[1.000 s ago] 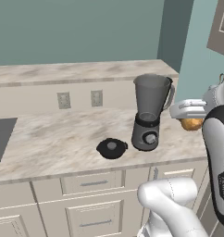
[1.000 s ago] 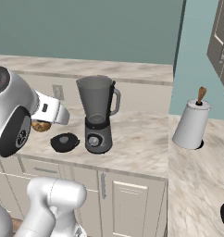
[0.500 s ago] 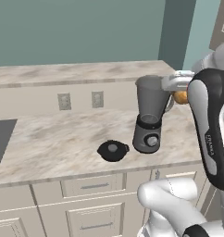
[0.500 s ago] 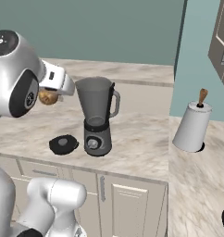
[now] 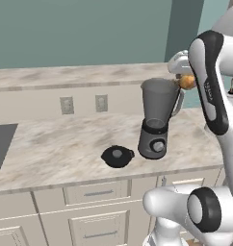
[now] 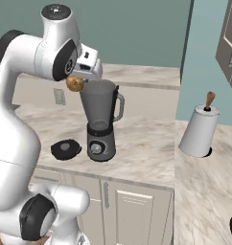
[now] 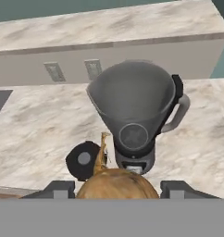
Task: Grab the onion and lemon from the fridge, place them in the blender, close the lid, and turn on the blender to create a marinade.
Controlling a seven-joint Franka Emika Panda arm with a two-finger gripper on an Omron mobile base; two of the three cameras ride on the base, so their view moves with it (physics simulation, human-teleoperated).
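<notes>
Above the marbled counter [image 5: 51, 144], beside the rim of the blender [image 5: 157, 120], the gripper [image 7: 117, 190] holds the onion [image 6: 75, 83] between jaws spread fairly wide around the bulb, its dry pointed tip sticking out ahead of the hand. From the left the onion shows at the jar's handle side, near the rim; from the right it shows at the opposite edge, so it appears to hang just short of the mouth, not squarely over it. The chief risk, as a judgement, is an early release: a round, smooth-skinned bulb let go off-centre would strike the rim, bounce and roll across the counter or off its front edge. A second risk is the hand or forearm knocking the tall, tapered jar, which stands narrow-footed on its round dark base and could tip or slide. The jar is translucent grey, wide at the open mouth and narrowing downward, with a looped side handle and a knob on the front of the base; through its wall it looks empty. The lid [image 5: 117, 156], a flat black disc with a grey centre knob and a small tab, lies on the counter just beside the base, clear of the drop path. The counter is polished, veined stone, offering little to stop a rolling onion.
</notes>
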